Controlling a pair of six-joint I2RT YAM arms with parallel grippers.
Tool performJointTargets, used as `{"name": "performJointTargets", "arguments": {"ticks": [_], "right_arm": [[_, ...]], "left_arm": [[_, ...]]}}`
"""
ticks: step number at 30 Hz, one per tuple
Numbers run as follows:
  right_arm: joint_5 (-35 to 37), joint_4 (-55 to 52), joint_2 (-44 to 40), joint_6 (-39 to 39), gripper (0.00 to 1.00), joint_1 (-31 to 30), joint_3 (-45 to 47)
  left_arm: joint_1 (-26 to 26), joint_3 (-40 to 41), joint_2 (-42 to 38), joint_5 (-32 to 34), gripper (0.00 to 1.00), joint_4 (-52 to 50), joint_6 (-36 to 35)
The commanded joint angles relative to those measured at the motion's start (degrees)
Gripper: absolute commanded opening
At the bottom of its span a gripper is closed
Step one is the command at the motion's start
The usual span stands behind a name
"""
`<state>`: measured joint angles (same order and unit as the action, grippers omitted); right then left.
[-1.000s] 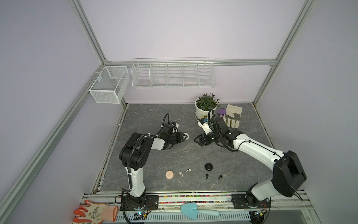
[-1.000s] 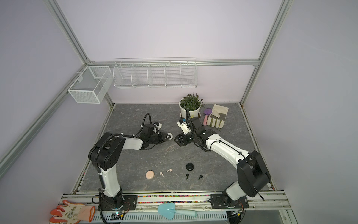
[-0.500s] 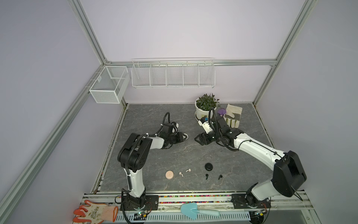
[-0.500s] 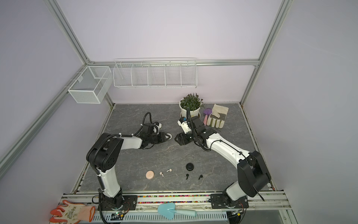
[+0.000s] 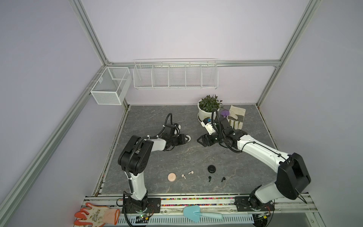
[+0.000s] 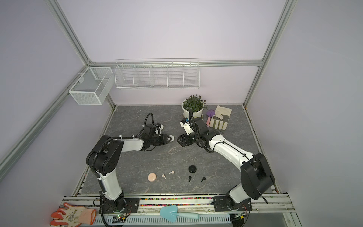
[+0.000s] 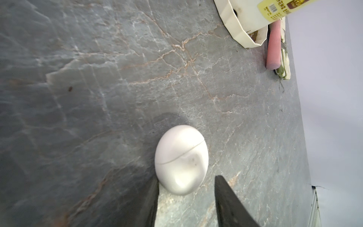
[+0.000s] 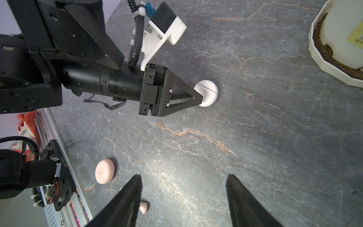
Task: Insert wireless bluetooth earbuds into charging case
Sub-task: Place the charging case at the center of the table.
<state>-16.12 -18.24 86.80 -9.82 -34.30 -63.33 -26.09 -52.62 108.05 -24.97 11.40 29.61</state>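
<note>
A shut white charging case (image 7: 181, 160) lies on the grey table at mid-table. My left gripper (image 7: 186, 188) is open around its near end, one finger beside it and the other apart from it. In both top views the case (image 5: 189, 138) (image 6: 172, 138) peeks out past the left gripper (image 5: 185, 138). My right gripper (image 8: 183, 175) is open and empty and faces the left one across a small gap (image 5: 199, 140). Near the front lie two pale pink earbuds (image 5: 183, 176) (image 5: 190, 172) and two black earbuds (image 5: 209, 178) (image 5: 223, 179).
A pink round case (image 5: 171, 177) and a black one (image 5: 211, 169) sit by their earbuds. A potted plant (image 5: 209, 107), a purple trowel (image 5: 225, 113) and a work glove (image 5: 236, 118) stand at the back right. Wire baskets (image 5: 174, 75) hang on the wall.
The left gripper, shut one second ago, now stands open round the white case, which lies on the table. The right arm has hardly moved.
</note>
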Motion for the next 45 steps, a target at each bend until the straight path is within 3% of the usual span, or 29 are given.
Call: {"name": "performJointTargets", "arguments": {"ticks": [1, 29, 37, 41, 45], "right_arm": [[-0.48, -0.13, -0.37, 0.86, 0.71, 0.22, -0.81], [-0.37, 0.07, -0.34, 0.08, 0.71, 0.33, 0.23], [-2.47, -3.57, -5.34, 5.14, 0.73, 0.31, 1.13], [-6.53, -0.93, -11.63, 11.40, 0.74, -3.86, 7.67], [-2.85, 2.84, -14.29, 18.69, 0.75, -15.35, 14.72]], "left_arm": [[0.51, 0.01, 1.09, 4.65, 0.49, -5.90, -2.35], [-0.28, 0.50, 1.21, 0.25, 0.48, -0.19, 1.91], [0.62, 5.96, -8.22, 3.25, 0.48, -3.37, 1.59], [1.44, 9.29, -16.39, 5.46, 0.48, -8.46, 1.68], [2.50, 12.03, -23.86, 6.37, 0.48, -14.32, 2.25]]}}
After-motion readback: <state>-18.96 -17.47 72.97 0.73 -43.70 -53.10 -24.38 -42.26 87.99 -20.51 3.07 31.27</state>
